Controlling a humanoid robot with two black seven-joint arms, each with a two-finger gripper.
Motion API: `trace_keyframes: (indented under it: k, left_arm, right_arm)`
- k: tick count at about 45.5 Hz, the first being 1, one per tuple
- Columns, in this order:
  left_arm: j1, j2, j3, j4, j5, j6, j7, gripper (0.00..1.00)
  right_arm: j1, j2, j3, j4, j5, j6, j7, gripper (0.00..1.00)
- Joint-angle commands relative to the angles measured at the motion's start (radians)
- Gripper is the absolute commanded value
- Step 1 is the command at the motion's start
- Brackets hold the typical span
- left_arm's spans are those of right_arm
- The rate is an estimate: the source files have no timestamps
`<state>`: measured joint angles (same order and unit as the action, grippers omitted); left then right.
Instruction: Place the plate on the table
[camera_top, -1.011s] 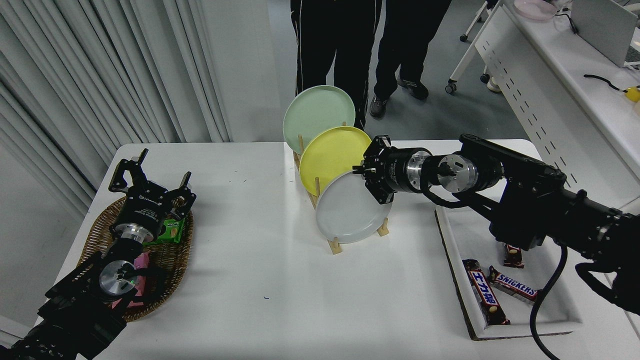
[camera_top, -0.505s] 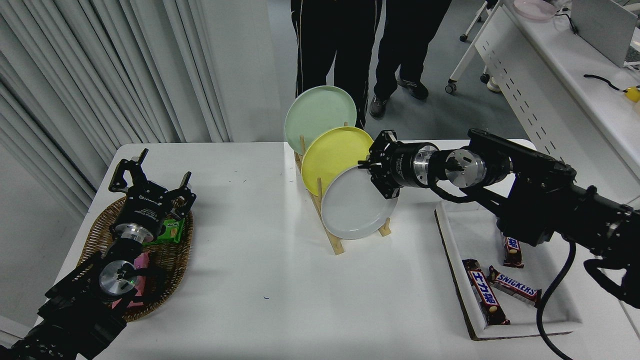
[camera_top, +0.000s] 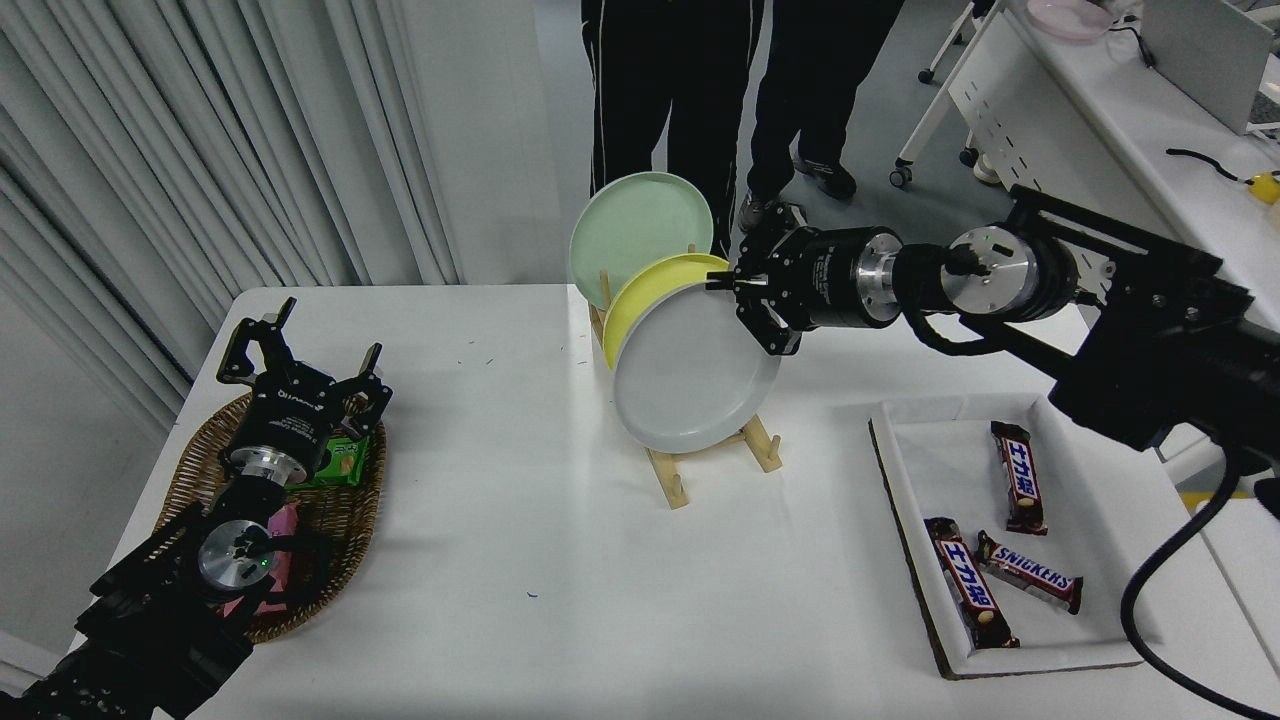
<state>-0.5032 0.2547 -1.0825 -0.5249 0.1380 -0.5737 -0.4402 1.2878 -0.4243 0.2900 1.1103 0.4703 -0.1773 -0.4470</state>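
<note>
The light grey plate hangs tilted above the wooden rack, lifted out of its slot. My right gripper is shut on the plate's upper right rim. Behind it the yellow plate and the pale green plate stand upright in the rack. The white table spreads below. My left gripper is parked open at the lower left, over a wicker basket.
A white tray at the right holds three chocolate bars. The basket holds green and pink snack packs. Two people's legs stand past the table's far edge. A white perforated desk is at the upper right.
My right gripper has risen and carried the grey plate up out of the rack, so it now overlaps the yellow plate. The left arm has not moved.
</note>
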Motion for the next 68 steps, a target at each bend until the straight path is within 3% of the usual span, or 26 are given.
trace_keyframes:
  k: [1, 4, 22, 29, 40, 46, 55, 68]
  left_arm:
    - [0.000, 0.000, 0.000, 0.000, 0.000, 0.000, 0.000, 1.00]
    - [0.000, 0.000, -0.001, 0.000, 0.000, 0.000, 0.000, 1.00]
    - [0.000, 0.000, 0.001, 0.000, 0.000, 0.000, 0.000, 1.00]
    - [0.000, 0.000, -0.001, -0.001, 0.000, 0.000, 0.000, 1.00]
    - [0.000, 0.000, -0.001, 0.000, 0.000, 0.000, 0.000, 1.00]
    - [0.000, 0.000, 0.001, 0.000, 0.000, 0.000, 0.000, 1.00]
    - [0.000, 0.000, 0.000, 0.000, 0.000, 0.001, 0.000, 1.00]
    - [0.000, 0.000, -0.001, -0.001, 0.000, 0.000, 0.000, 1.00]
  right_arm:
    - [0.094, -0.037, 0.067, 0.060, 0.106, -0.149, -0.084, 0.00]
    - [0.128, -0.036, 0.109, 0.066, 0.128, -0.237, -0.113, 0.00]
    - [0.269, -0.036, 0.118, 0.120, 0.260, -0.424, -0.130, 0.00]
    - [0.318, -0.016, 0.112, 0.125, 0.356, -0.608, -0.131, 0.00]
    - [0.372, 0.002, 0.087, 0.125, 0.568, -0.608, -0.133, 0.00]
    - [0.343, 0.022, 0.087, 0.123, 0.582, -0.608, -0.139, 0.00]
    - [0.188, 0.024, 0.113, 0.114, 0.574, -0.608, -0.206, 0.00]
    - [-0.041, 0.082, 0.109, 0.052, 0.565, -0.608, -0.211, 0.00]
